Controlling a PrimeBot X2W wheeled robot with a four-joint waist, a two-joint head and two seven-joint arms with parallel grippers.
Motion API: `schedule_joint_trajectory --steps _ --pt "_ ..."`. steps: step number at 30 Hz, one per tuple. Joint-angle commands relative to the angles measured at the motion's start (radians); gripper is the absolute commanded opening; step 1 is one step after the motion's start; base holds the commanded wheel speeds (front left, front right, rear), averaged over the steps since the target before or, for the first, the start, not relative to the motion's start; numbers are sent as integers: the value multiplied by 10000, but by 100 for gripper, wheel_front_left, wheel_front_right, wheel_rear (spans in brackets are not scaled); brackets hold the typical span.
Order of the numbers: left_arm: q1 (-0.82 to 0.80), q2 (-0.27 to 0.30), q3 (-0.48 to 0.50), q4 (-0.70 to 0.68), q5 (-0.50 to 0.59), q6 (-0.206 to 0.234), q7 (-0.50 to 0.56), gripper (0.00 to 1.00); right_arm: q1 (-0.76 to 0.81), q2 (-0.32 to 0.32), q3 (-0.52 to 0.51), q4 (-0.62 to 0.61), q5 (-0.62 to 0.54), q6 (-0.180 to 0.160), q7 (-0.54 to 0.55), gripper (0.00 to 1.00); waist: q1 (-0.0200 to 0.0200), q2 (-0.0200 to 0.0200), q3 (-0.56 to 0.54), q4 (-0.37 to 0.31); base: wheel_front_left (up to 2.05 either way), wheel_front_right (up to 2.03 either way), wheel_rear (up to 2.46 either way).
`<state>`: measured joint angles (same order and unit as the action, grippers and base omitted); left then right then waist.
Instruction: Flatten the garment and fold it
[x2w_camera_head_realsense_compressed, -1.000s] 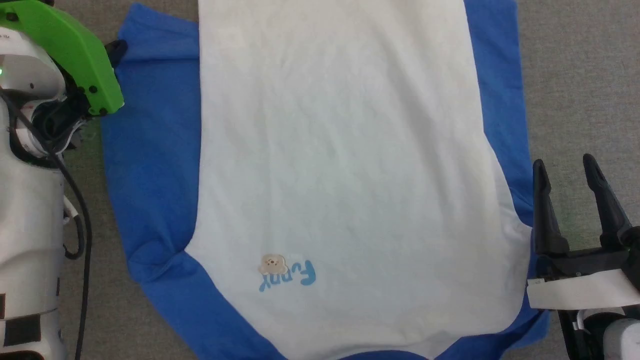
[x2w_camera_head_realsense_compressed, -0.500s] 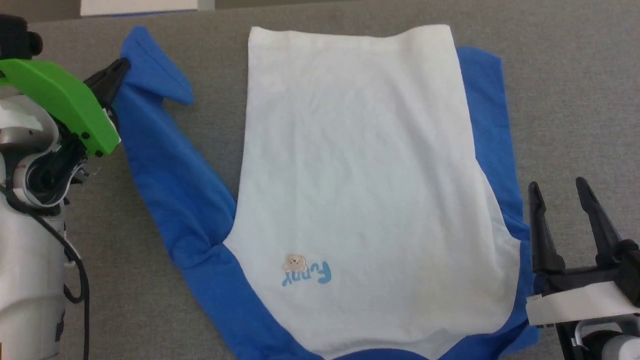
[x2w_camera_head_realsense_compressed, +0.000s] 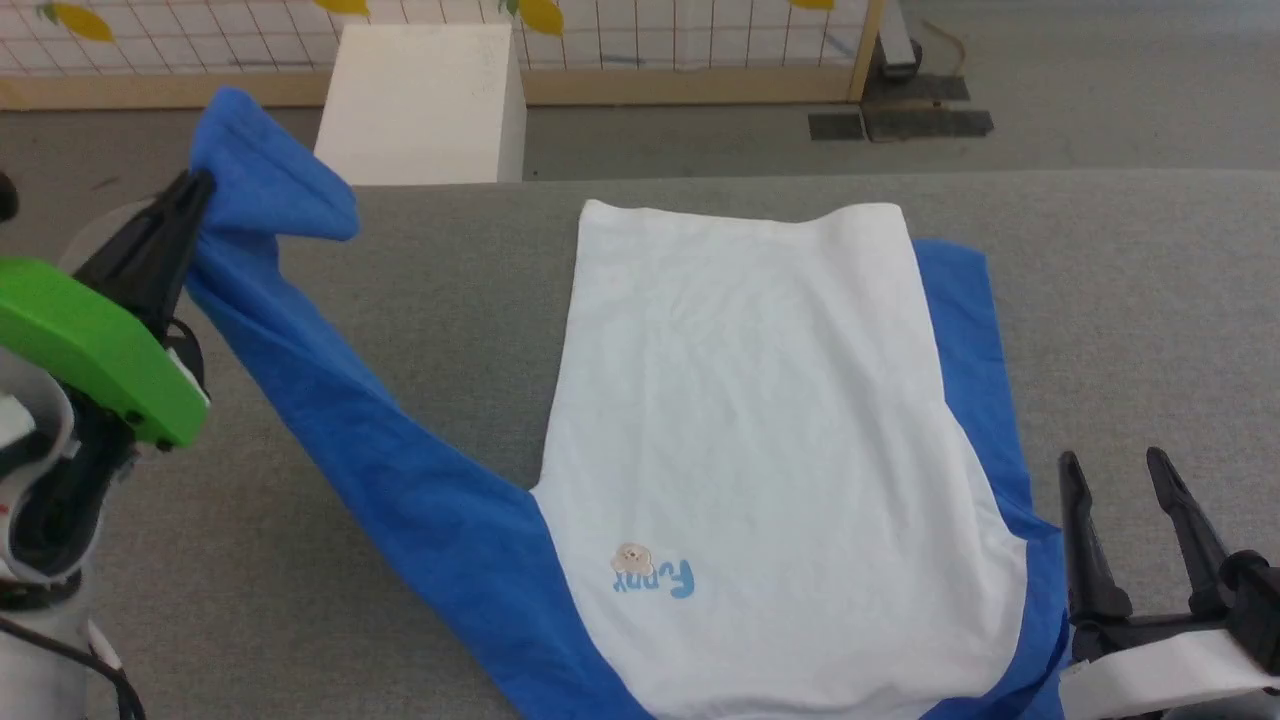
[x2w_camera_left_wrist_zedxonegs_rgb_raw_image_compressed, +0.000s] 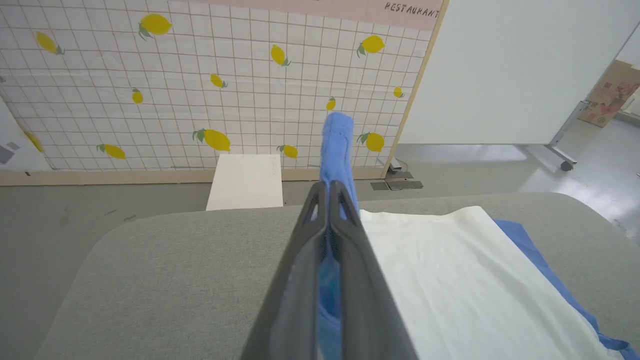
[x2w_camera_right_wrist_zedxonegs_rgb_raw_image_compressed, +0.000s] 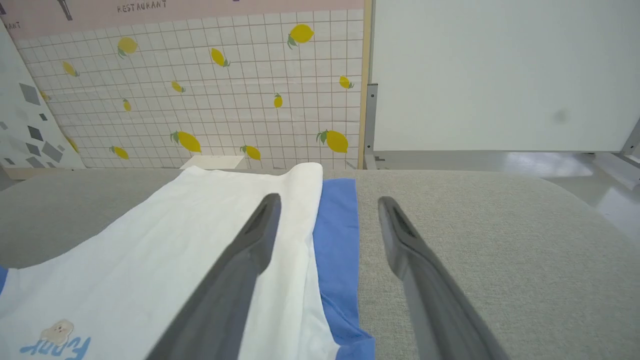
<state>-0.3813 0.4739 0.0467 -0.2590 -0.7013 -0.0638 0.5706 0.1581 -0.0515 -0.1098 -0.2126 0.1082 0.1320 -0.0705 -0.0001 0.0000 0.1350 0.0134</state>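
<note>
The garment (x2w_camera_head_realsense_compressed: 760, 430) lies chest-up on the grey table, its white body flat, with small blue lettering (x2w_camera_head_realsense_compressed: 655, 578) near me. Its left blue sleeve (x2w_camera_head_realsense_compressed: 330, 400) is stretched up and out to the left, and my left gripper (x2w_camera_head_realsense_compressed: 192, 190) is shut on the cuff, which sticks up past the tips (x2w_camera_left_wrist_zedxonegs_rgb_raw_image_compressed: 337, 145). The right blue sleeve (x2w_camera_head_realsense_compressed: 965, 330) lies flat along the body's edge. My right gripper (x2w_camera_head_realsense_compressed: 1113, 462) stands open and empty at the lower right, hovering over that sleeve's edge (x2w_camera_right_wrist_zedxonegs_rgb_raw_image_compressed: 337, 235).
The grey padded table (x2w_camera_head_realsense_compressed: 1130, 330) has bare room to the right and between the lifted sleeve and the shirt body. Beyond its far edge stand a white box (x2w_camera_head_realsense_compressed: 425, 100) on the floor and a tiled lemon-patterned wall panel (x2w_camera_left_wrist_zedxonegs_rgb_raw_image_compressed: 200, 85).
The head camera has tilted up, so the table's far edge and the floor show. My left gripper has lifted the left sleeve up and outward, pulling it straight. The right gripper stays open.
</note>
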Motion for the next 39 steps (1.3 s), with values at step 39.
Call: schedule_joint_trajectory --steps 39 --pt "1918 -4224 -9072 3410 3415 61 -3790 0 296 13 -688 -495 116 -13 178 100 1 0 -536 236 0 0 0"
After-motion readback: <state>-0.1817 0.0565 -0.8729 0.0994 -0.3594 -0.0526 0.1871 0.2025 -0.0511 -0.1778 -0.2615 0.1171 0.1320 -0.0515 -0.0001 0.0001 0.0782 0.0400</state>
